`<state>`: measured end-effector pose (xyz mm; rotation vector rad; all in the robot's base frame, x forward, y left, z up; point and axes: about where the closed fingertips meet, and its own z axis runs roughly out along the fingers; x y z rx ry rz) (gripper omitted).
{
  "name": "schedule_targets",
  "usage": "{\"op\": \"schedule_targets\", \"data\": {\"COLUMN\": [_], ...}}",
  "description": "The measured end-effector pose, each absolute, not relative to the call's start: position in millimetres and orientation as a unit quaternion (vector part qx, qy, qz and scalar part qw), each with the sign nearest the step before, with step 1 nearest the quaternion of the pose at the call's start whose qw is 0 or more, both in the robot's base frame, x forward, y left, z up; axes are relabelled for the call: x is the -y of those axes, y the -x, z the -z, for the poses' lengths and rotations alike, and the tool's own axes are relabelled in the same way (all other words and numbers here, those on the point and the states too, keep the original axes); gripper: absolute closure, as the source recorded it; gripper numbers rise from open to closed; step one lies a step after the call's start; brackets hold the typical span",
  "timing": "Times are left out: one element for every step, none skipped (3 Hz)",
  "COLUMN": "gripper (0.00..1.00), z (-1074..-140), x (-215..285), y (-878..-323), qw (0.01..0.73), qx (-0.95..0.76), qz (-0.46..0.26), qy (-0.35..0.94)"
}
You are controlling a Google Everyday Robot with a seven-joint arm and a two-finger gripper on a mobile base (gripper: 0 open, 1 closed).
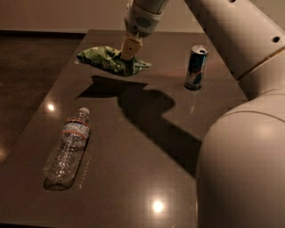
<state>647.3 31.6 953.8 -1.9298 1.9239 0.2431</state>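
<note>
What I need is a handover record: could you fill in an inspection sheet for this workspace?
Surface: dark glossy table, with light glints and the arm's shadow on it.
Job's things: green bag, crumpled, at the far end; its shadow lies apart from it, so it looks lifted.
Clutter: clear plastic bottle lying on its side, near left; blue can upright, far right.
Grippers: end effector above the far end, shut on the bag's top.
Cables: nothing seen.
Surroundings: dark floor on the left, pale wall behind.
</note>
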Motion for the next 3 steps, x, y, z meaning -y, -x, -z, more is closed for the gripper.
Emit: {"op": "schedule_targets", "data": {"gripper": [1.0, 1.0, 1.0], "z": [-985.6, -1004.8, -1005.9], "x": [-33.8, -34.3, -39.3], "y": [-641.8, -637.5, -642.2], "qw": [0.229, 0.25, 0.26], "qx": [-0.675, -0.666, -0.664], "qz": [-0.106, -0.121, -0.121], "qy": [0.694, 0.692, 0.69]}}
